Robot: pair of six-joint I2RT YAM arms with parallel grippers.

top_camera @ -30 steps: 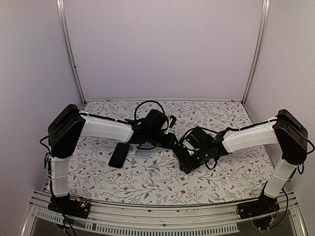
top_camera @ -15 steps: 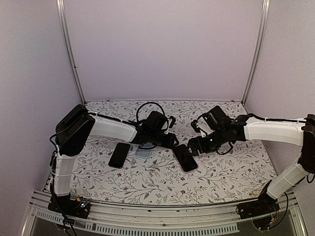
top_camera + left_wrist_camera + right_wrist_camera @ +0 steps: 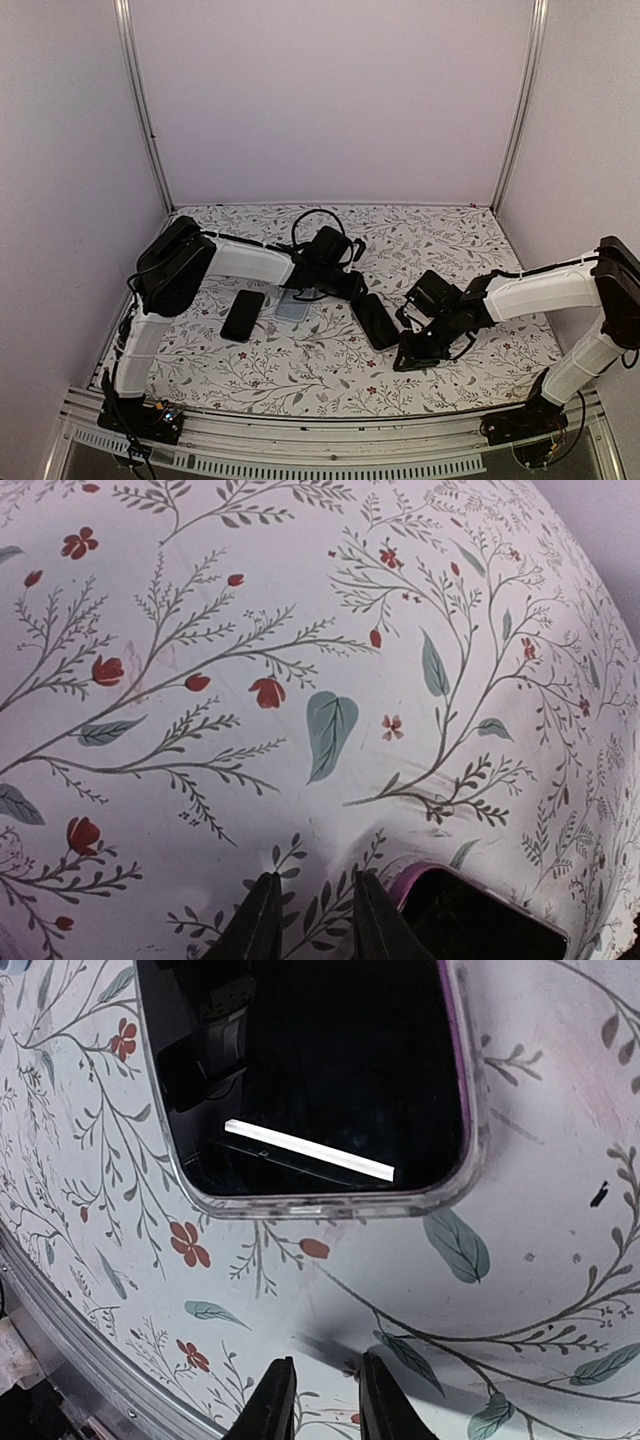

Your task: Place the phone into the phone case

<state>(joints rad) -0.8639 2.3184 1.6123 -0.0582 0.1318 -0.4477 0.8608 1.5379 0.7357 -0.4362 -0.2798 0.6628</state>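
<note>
A black phone (image 3: pixel 377 320) lies face up mid-table, inside a clear phone case (image 3: pixel 455 1175) with a purple edge; the right wrist view shows the case's rim running round the phone's dark screen (image 3: pixel 300 1070). My right gripper (image 3: pixel 405 360) (image 3: pixel 322 1400) hovers just off the phone's near end, its jaws only narrowly apart with bare cloth between them. My left gripper (image 3: pixel 352 288) (image 3: pixel 313 925) sits low at the phone's far end, also narrowly apart and holding nothing. The cased phone's purple corner (image 3: pixel 480 920) shows just right of its fingers.
A second black phone (image 3: pixel 243 315) lies to the left on the floral tablecloth (image 3: pixel 300 370). A small clear, greyish item (image 3: pixel 292 308) rests beside it, under the left arm. Metal rails and the table's front edge (image 3: pixel 300 425) run along the near side.
The right gripper left the phone, swung back, then came down by the phone's near end, its jaws narrowing from wide open. The left arm reached slightly further right. The cased phone now lies uncovered.
</note>
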